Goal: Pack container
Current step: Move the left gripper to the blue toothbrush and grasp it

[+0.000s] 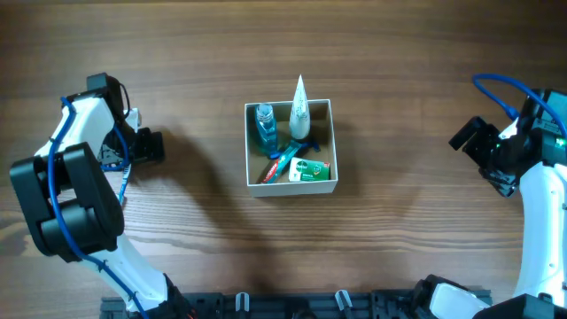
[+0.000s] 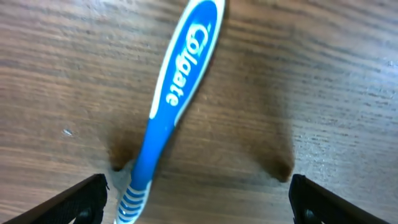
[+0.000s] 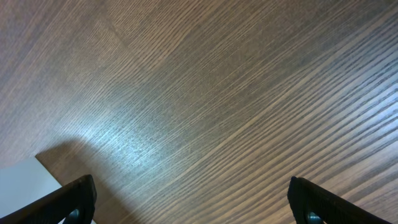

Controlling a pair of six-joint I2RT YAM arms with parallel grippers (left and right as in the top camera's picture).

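The container (image 1: pixel 292 189), a square white-walled box with a tan inside, sits mid-table. It holds a blue bottle (image 1: pixel 265 127), a white cone-tipped tube (image 1: pixel 300 102), a green and white box (image 1: pixel 310 169) and a red and blue item (image 1: pixel 280 165). My left gripper (image 1: pixel 151 146) is open at the far left, well away from the container. In the left wrist view its jaws (image 2: pixel 199 196) straddle the low end of a blue and white Colgate toothbrush (image 2: pixel 171 106) lying on the wood, without touching it. My right gripper (image 1: pixel 465 135) is open and empty at the far right (image 3: pixel 193 196).
The table is dark wood. A white corner (image 3: pixel 25 183) shows at the lower left of the right wrist view. Blue cables run along both arms (image 1: pixel 496 89). A black rail (image 1: pixel 292 306) lines the table's front edge.
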